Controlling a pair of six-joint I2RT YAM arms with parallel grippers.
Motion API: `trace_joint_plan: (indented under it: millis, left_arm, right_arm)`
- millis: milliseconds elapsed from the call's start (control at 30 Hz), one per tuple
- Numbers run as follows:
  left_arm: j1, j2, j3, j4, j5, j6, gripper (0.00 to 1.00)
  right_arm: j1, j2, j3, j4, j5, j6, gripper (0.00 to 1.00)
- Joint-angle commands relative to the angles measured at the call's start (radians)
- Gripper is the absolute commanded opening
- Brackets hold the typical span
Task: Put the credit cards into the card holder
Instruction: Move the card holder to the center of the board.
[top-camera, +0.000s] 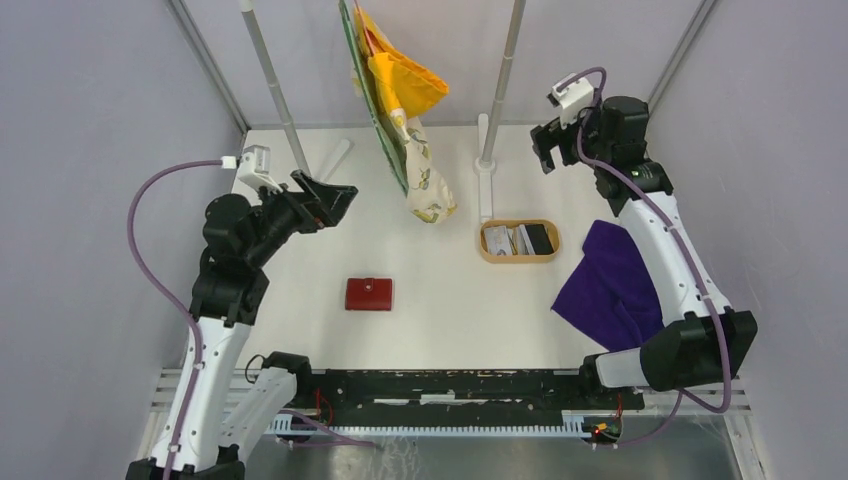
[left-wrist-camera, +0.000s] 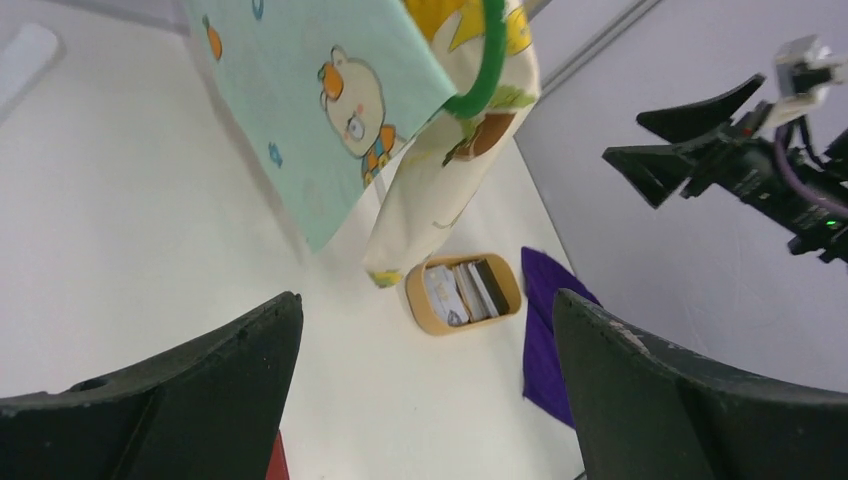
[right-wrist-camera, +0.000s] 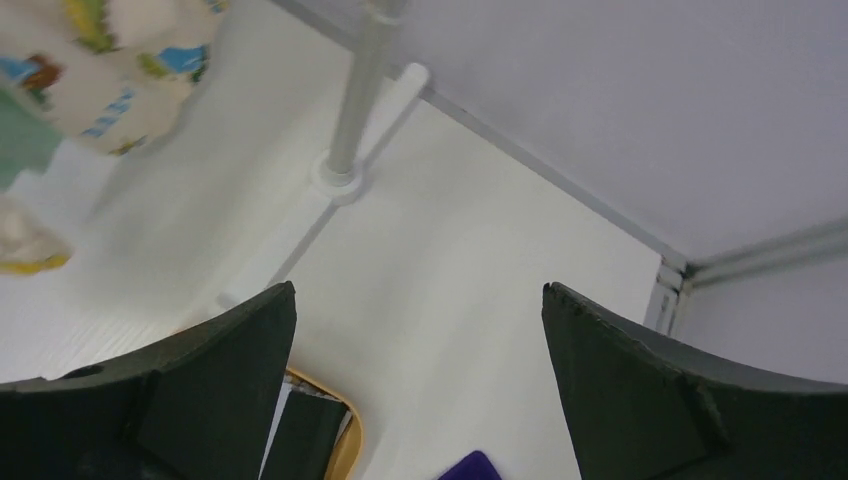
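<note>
Credit cards (top-camera: 520, 239) lie in an oval wooden tray (top-camera: 519, 260), nearer the bases than the raised right gripper (top-camera: 544, 146), whose jaws stand apart and empty. The closed dark-red card holder (top-camera: 369, 294) rests below the left gripper (top-camera: 337, 197), likewise spread wide.

The small dark-red leather card holder (top-camera: 368, 294) lies on the white counter (top-camera: 450, 320), left of the oval wooden tray (top-camera: 520, 259) holding pale and black credit cards (top-camera: 520, 238); a purple cloth (top-camera: 610, 285) lies just right.
</note>
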Motion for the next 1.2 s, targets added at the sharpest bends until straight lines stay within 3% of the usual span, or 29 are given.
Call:
trace_joint_plan:
  millis: [0, 33, 133, 200, 267, 333, 433, 600, 733, 1033, 1167]
  left_arm:
    - [-0.051, 0.062, -0.048, 0.049, 0.091, -0.026, 0.99]
    - [-0.116, 0.073, -0.050, 0.037, 0.038, 0.005, 0.99]
    - [-0.448, 0.139, -0.030, -0.017, -0.267, 0.122, 0.99]
    - [-0.630, 0.216, -0.016, -0.047, -0.460, 0.175, 0.99]
    - [-0.734, 0.259, -0.031, -0.039, -0.573, 0.206, 1.00]
    - [-0.756, 0.270, -0.083, -0.002, -0.600, 0.216, 1.00]
    - [-0.756, 0.270, -0.168, 0.021, -0.646, 0.171, 1.00]
    - [-0.744, 0.251, -0.251, -0.095, -0.763, -0.100, 0.98]
    - [-0.659, 0.214, -0.335, -0.118, -0.715, -0.245, 0.97]
    - [-0.328, 0.150, -0.424, -0.175, -0.534, -0.248, 0.87]
    - [-0.176, 0.159, -0.479, -0.111, -0.379, -0.196, 0.74]
  right_arm:
    - [0.005, -0.067, -0.044, -0.150, -0.406, -0.283, 0.98]
    - [0.005, -0.079, -0.080, -0.160, -0.496, -0.304, 0.98]
    - [0.006, -0.100, -0.177, -0.230, -0.715, -0.452, 0.98]
    - [0.005, -0.110, -0.239, -0.251, -0.762, -0.492, 0.98]
    - [0.004, -0.126, -0.289, -0.262, -0.762, -0.512, 0.98]
    - [0.004, -0.144, -0.343, -0.288, -0.752, -0.576, 0.98]
    - [0.002, -0.171, -0.418, -0.284, -0.745, -0.581, 0.98]
    - [-0.015, -0.217, -0.546, -0.187, -0.732, -0.496, 0.98]
    - [-0.024, -0.223, -0.626, -0.093, -0.735, -0.410, 0.98]
    - [-0.024, -0.180, -0.680, -0.019, -0.773, -0.342, 0.98]
    - [-0.023, -0.152, -0.684, -0.008, -0.783, -0.318, 0.98]
